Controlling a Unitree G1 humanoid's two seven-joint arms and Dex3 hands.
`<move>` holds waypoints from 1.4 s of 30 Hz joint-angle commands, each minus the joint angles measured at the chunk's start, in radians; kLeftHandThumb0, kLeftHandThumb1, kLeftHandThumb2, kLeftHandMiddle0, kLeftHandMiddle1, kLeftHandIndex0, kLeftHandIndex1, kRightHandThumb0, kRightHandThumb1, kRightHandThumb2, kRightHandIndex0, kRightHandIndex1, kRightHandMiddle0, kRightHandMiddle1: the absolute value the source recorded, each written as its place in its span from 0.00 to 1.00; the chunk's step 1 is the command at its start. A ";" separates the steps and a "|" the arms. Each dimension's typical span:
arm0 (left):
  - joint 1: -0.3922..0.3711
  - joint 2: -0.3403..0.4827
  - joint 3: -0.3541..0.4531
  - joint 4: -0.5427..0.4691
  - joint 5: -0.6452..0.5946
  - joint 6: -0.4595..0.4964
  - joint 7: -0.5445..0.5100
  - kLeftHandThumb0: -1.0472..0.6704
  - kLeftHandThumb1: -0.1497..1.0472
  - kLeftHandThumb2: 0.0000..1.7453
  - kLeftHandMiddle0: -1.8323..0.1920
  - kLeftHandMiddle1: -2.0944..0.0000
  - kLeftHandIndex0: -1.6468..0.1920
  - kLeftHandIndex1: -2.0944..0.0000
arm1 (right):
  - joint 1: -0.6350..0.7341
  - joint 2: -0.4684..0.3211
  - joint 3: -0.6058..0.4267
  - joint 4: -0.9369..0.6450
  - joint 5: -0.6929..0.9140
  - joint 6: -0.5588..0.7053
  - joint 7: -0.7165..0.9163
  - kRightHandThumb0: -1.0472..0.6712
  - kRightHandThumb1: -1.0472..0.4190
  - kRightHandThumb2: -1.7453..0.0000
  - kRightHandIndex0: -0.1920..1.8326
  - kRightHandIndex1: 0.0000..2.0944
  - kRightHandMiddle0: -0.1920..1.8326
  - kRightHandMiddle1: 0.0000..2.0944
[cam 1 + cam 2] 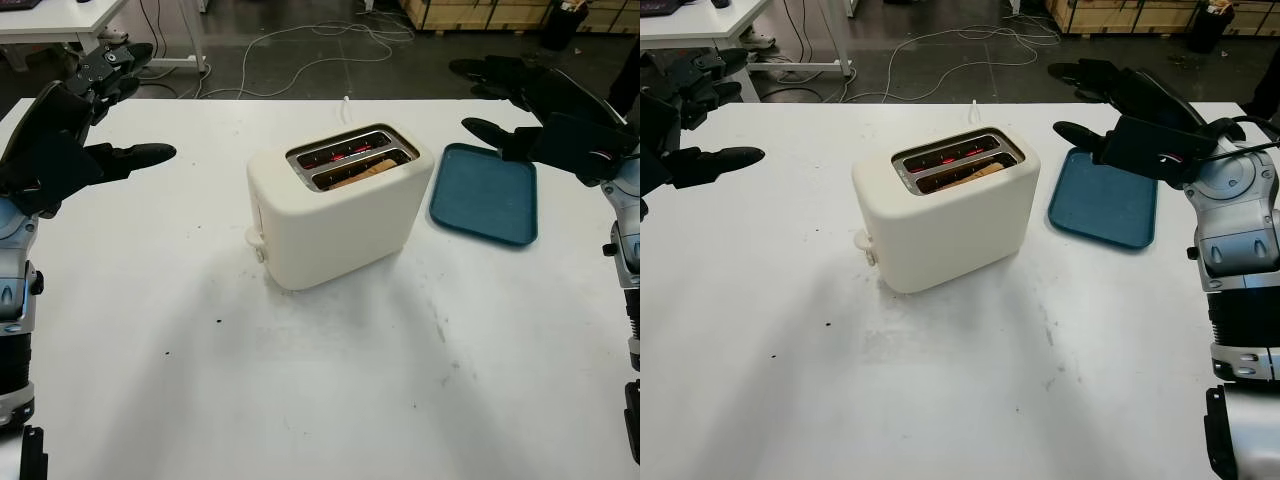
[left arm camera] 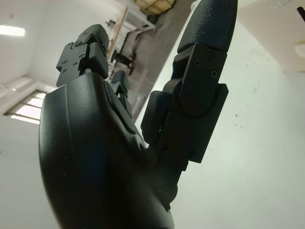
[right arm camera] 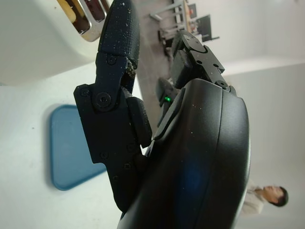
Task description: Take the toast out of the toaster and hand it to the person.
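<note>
Nothing of the task is done yet, as far as the scene shows: the toast point(image 1: 362, 174) sits down in the nearer slot of the cream toaster point(image 1: 338, 204) at the centre of the frame, its brown top edge just showing below the slot rim, while the farther slot glows red inside. Lifting the slice out and passing it over are both left to do.

The left hand point(image 1: 88, 130) is raised at the upper left of the frame, holding nothing, fingers extended — well apart from the toaster, with bare white bench point(image 1: 330, 380) between them. The right hand point(image 1: 1130, 118) is raised at the upper right, likewise empty with fingers extended, above the far edge of a blue tray point(image 1: 1102, 199) that lies flat just right of the toaster. This hand is the nearer of the two to the toast, which lies to its lower left.

A person point(image 3: 267, 195) shows in the right wrist view, at the lower right corner.
</note>
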 commanded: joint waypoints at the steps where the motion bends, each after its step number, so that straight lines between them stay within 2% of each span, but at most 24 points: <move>1: 0.006 0.008 0.000 -0.011 -0.012 -0.003 -0.004 0.08 0.89 0.02 0.91 0.81 0.90 0.84 | -0.003 0.003 -0.004 -0.010 0.002 0.003 -0.004 0.13 0.09 0.68 0.10 0.30 0.25 0.00; 42: 0.003 0.011 -0.006 -0.013 -0.005 -0.007 -0.004 0.08 0.89 0.01 0.91 0.82 0.90 0.85 | -0.010 0.003 -0.001 -0.009 0.006 -0.002 0.001 0.14 0.09 0.68 0.10 0.31 0.25 0.00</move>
